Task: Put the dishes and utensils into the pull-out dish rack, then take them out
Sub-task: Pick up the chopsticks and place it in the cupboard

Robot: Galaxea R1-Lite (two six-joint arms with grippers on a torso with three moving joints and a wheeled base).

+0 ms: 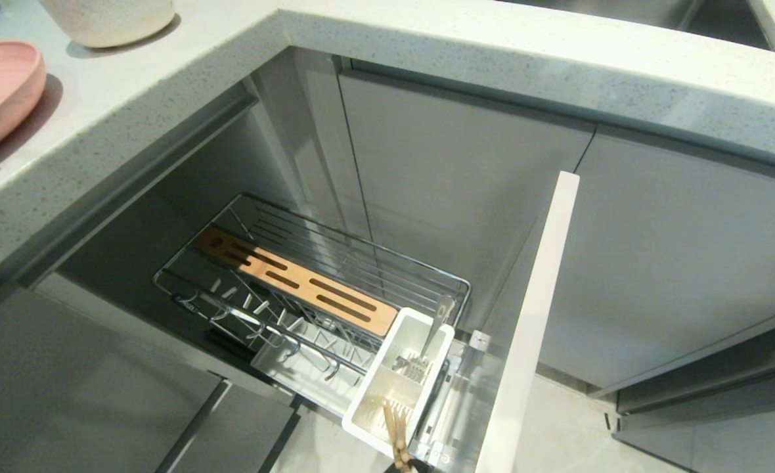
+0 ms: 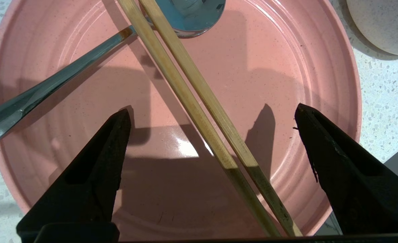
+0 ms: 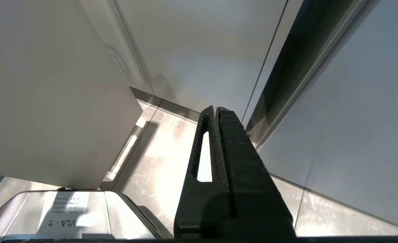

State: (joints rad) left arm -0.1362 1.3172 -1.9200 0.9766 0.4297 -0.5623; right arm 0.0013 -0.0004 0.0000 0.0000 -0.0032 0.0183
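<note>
The pink plate lies on the speckled counter, at the far left of the head view. In it rest the pair of chopsticks, side by side, crossing over the metal spoon. My left gripper hovers just above the plate, open wide, one finger on each side of the chopsticks and touching nothing. The cream bowl stands beside the plate. The dish rack is pulled out below the counter, with no dish in its prongs. My right gripper is shut and empty, low by the cabinet fronts.
The rack's wooden strip runs along its middle. Its white cutlery tub holds a metal utensil and a wooden piece. The pale cabinet front stands out on the right. A sink corner shows at the back.
</note>
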